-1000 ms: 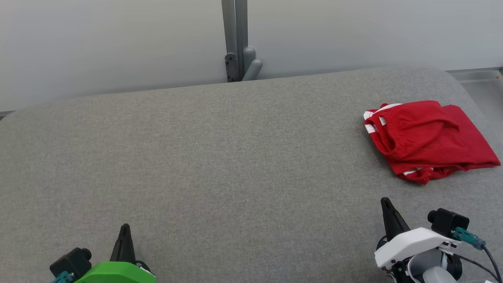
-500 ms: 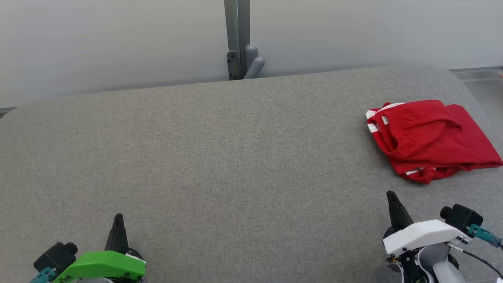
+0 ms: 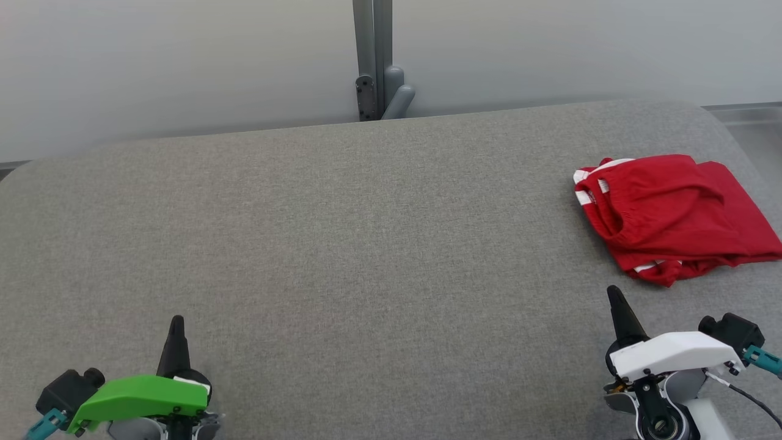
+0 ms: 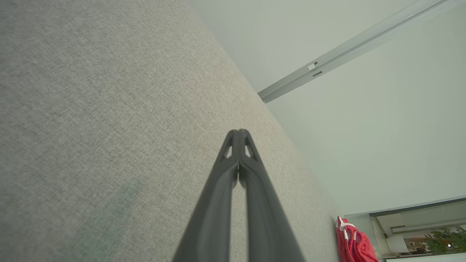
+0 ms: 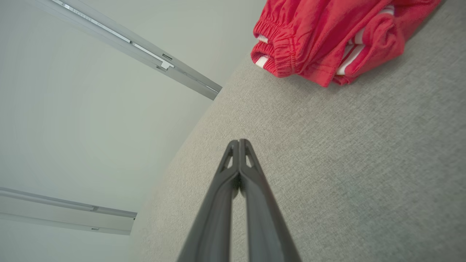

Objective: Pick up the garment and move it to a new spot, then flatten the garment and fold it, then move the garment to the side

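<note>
Table [image 3: 366, 244]: We see a broad surface covered in grey woven cloth, with rounded far corners, spanning most of the head view. Both grippers sit above its near part.

Wall [image 3: 183, 61]: A pale, plain wall stands behind the table's far edge.

Garment [image 3: 672, 214]: The red garment, with white stripes and a gathered waistband, lies in a loose folded bundle on the table at the far right, close to the right-hand edge. Nothing touches it. In the right wrist view we find it [image 5: 320, 32] beyond the fingertips and apart from them. In the left wrist view it [image 4: 353, 242] shows small at the table's distant end.

Post [image 3: 372, 55]: A grey metal upright stands against the wall, behind the middle of the far edge.

Right gripper [image 3: 614, 293]: White-cased, at the lower right. Its fingers are pressed together to the tip [image 5: 239, 141] and hold nothing. It sits near the garment's near edge, without contact.

Left gripper [image 3: 176, 324]: Green-cased, at the lower left. Its fingers likewise meet at the tip [image 4: 238, 131], empty, well apart from the garment.
</note>
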